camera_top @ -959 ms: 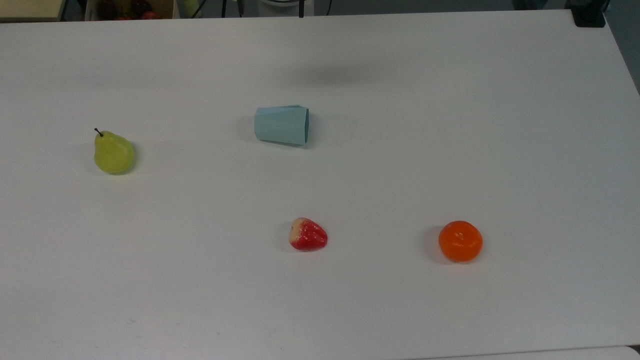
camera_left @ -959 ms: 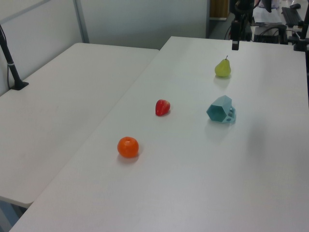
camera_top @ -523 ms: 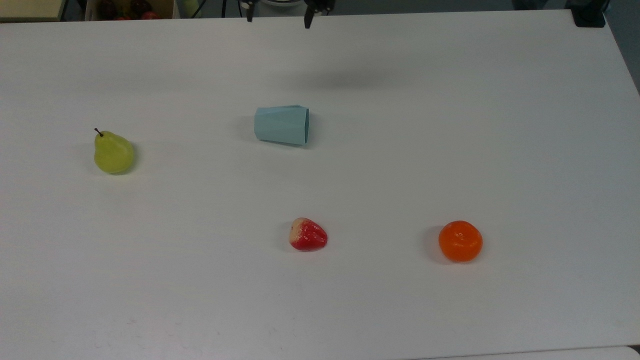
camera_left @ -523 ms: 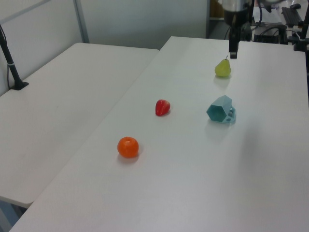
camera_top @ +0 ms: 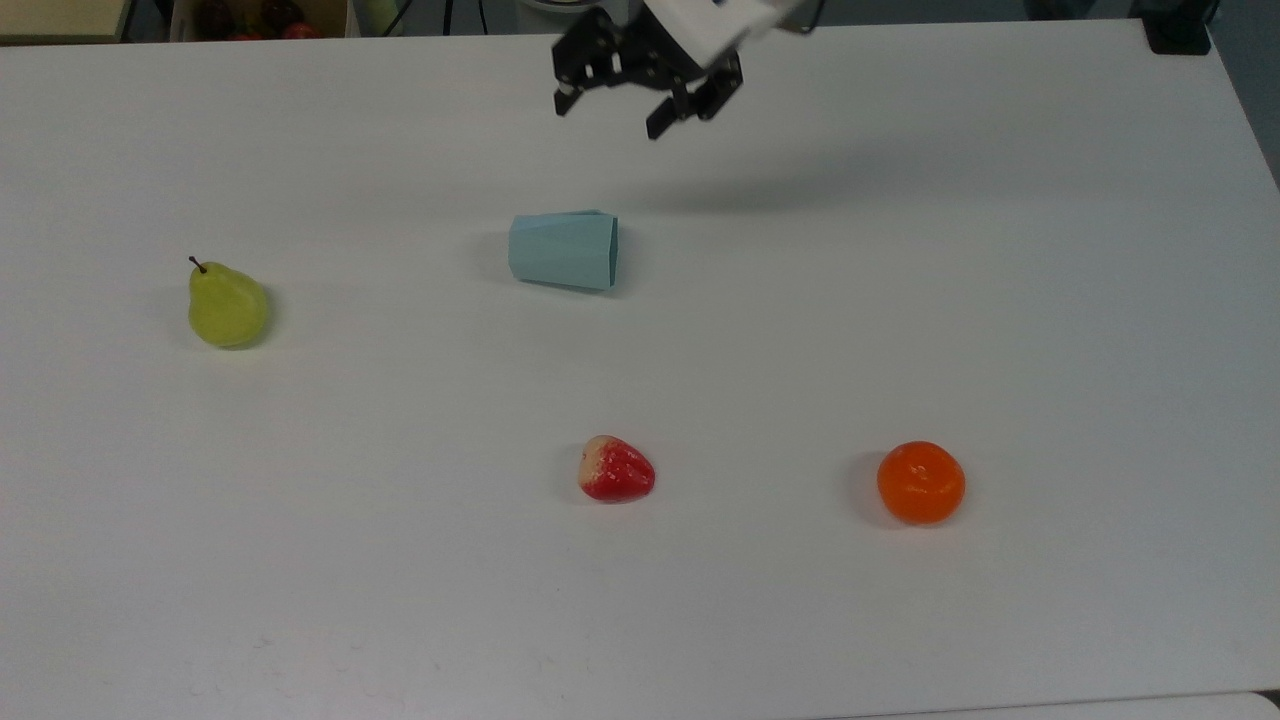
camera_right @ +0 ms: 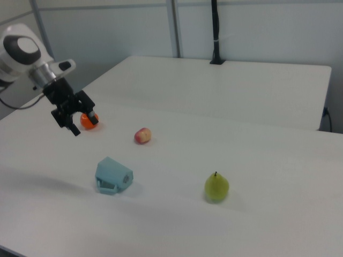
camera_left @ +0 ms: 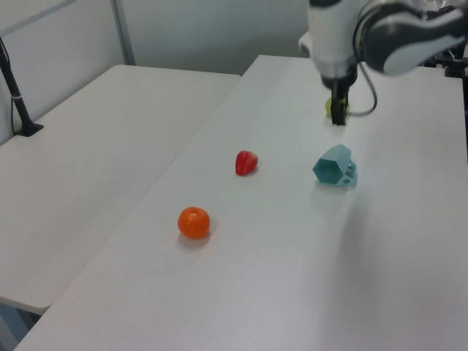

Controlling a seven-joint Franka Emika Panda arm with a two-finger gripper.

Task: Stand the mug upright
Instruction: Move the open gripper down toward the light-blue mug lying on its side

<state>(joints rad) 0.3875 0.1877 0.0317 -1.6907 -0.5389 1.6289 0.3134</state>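
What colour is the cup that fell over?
The mug is pale blue-teal, plain with no pattern; the top view shows it best.

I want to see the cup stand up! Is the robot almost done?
Not yet. The mug lies on its side on the table, untouched. The gripper hovers past it, toward the far edge, fingers open, holding nothing. Left: reach down, grab the mug and stand it up.

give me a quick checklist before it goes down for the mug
1. Mug on its side, rim toward the top view's right: ok.
2. Gripper open: ok.
3. Gripper holds nothing: ok.
4. Gripper lined up over the mug: not ok, it hangs above the table, off toward the far edge.
5. Strawberry, pear and orange apart from the mug: ok.
6. Handle position for the grasp: cannot tell.
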